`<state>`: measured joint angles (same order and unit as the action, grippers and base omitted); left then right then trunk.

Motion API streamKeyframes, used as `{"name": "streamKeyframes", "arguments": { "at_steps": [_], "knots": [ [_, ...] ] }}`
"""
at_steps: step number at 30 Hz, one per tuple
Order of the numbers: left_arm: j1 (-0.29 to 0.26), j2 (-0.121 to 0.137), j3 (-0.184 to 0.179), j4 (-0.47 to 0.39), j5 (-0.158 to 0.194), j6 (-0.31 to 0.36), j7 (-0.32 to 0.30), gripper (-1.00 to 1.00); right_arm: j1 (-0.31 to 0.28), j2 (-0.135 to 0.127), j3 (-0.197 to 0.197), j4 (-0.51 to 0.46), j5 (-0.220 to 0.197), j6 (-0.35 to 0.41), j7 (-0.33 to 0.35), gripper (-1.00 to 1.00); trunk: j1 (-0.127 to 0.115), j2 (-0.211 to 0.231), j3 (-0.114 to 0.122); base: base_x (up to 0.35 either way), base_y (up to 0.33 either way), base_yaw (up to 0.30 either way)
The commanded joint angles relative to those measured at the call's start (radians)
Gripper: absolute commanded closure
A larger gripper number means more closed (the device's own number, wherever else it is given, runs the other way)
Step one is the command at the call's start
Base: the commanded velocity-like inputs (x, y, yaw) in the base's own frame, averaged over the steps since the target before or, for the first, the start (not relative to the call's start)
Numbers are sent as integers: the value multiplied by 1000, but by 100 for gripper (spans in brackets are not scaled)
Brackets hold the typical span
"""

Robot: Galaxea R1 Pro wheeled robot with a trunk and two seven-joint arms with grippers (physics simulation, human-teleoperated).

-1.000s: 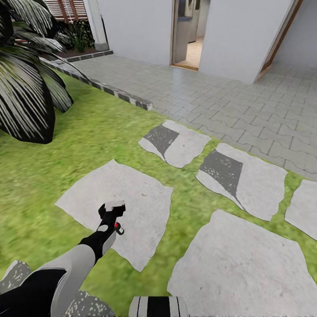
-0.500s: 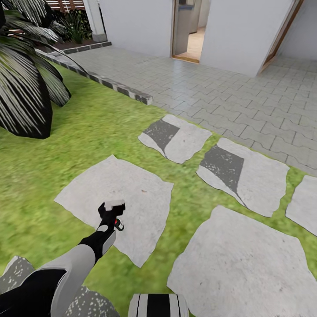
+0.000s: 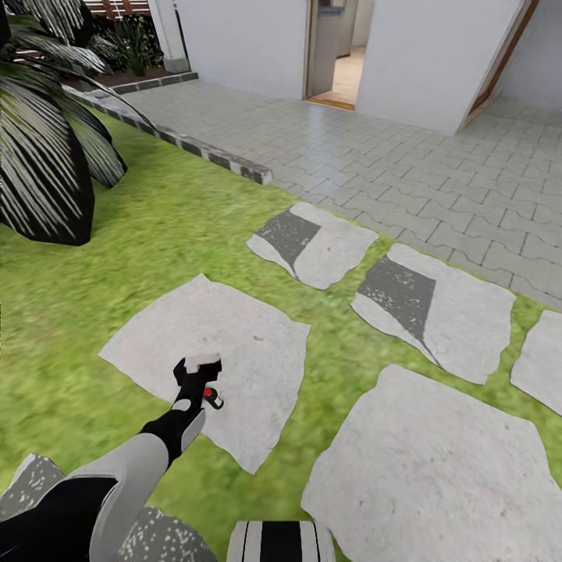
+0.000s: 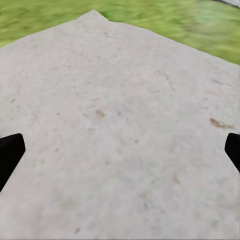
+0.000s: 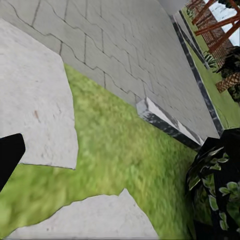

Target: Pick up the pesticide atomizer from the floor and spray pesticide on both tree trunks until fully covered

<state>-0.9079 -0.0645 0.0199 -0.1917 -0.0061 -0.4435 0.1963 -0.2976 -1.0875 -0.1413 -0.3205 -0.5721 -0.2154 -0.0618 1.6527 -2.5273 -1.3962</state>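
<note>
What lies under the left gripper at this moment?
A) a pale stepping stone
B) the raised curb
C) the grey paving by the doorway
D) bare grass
A: in the head view the left gripper hangs over the pale stepping stone, with grass around the slab.

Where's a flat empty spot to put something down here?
The big stepping stone under the left gripper is bare beyond its fingers, with grass all round. The larger stone toward the right is bare too, and so is the paved patio before the doorway. It is crowded only at far left, where palm fronds hang over the lawn.
</note>
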Motion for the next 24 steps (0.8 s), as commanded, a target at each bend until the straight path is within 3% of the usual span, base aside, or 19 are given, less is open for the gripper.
{"name": "streamKeyframes", "arguments": {
  "at_steps": [1,24],
  "knots": [
    [0,0,0,0,0,0,0,-100,0,2,0,0,0,-1,-1,-100,0,0,0,0,149,0],
    [0,0,0,0,0,0,0,-100,0,6,0,0,1,-1,-4,-100,0,0,0,-65,7,0]
  ]
}}
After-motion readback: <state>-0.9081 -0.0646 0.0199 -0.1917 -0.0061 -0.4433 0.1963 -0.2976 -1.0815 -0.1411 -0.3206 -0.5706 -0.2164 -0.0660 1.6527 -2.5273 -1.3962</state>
